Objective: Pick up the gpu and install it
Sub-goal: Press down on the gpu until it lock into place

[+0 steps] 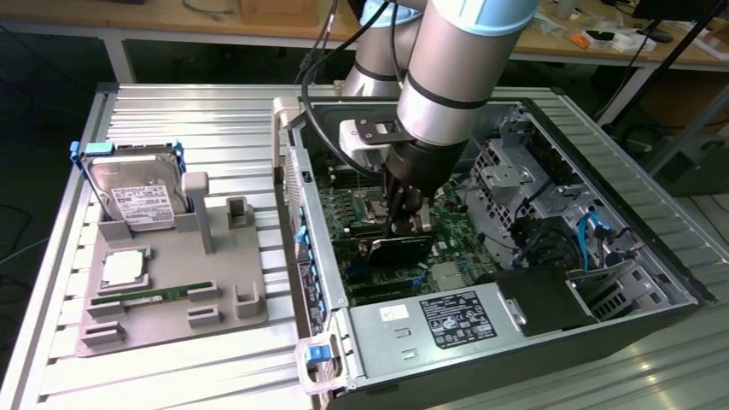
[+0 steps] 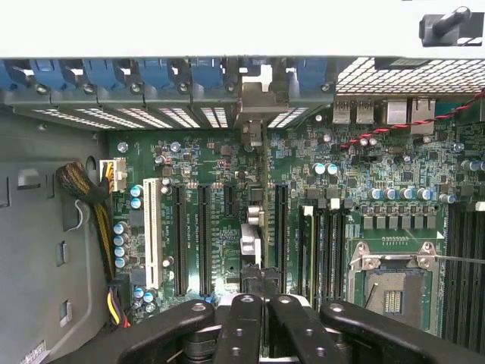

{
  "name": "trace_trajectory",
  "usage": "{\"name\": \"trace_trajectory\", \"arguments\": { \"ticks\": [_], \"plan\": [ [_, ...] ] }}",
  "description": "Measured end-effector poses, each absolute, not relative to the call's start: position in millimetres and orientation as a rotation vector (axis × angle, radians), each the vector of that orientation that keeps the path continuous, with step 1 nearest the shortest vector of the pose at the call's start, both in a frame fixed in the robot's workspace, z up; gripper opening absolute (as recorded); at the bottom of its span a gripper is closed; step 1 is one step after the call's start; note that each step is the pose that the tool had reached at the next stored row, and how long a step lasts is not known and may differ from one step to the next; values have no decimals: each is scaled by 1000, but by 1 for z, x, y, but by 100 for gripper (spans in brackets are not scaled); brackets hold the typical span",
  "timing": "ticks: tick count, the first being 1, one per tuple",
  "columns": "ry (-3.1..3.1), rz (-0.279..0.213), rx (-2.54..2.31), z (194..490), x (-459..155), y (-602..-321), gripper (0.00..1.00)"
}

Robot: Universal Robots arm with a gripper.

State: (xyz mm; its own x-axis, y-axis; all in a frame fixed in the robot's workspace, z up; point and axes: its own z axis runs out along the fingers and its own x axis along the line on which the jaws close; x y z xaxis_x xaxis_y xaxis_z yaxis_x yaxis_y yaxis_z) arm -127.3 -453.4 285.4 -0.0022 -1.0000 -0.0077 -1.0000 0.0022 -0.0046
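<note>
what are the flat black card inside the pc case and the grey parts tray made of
Flat black card: matte black plastic face, likely over circuit board, with a silvery metal end bracket. Grey parts tray: matte, moulded-looking uprights suggest plastic, though painted metal is possible.

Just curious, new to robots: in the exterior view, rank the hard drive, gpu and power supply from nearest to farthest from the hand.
1. gpu, gripped by the hand inside the case.
2. power supply, elsewhere in the case.
3. hard drive, outside the case, at the exterior view's left.
</note>
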Motion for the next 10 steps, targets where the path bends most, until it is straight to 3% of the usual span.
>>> {"name": "trace_trajectory", "arguments": {
  "ticks": [10],
  "plan": [
    [2218,3,-2213,285,-158,-453,11]
  ]
}}
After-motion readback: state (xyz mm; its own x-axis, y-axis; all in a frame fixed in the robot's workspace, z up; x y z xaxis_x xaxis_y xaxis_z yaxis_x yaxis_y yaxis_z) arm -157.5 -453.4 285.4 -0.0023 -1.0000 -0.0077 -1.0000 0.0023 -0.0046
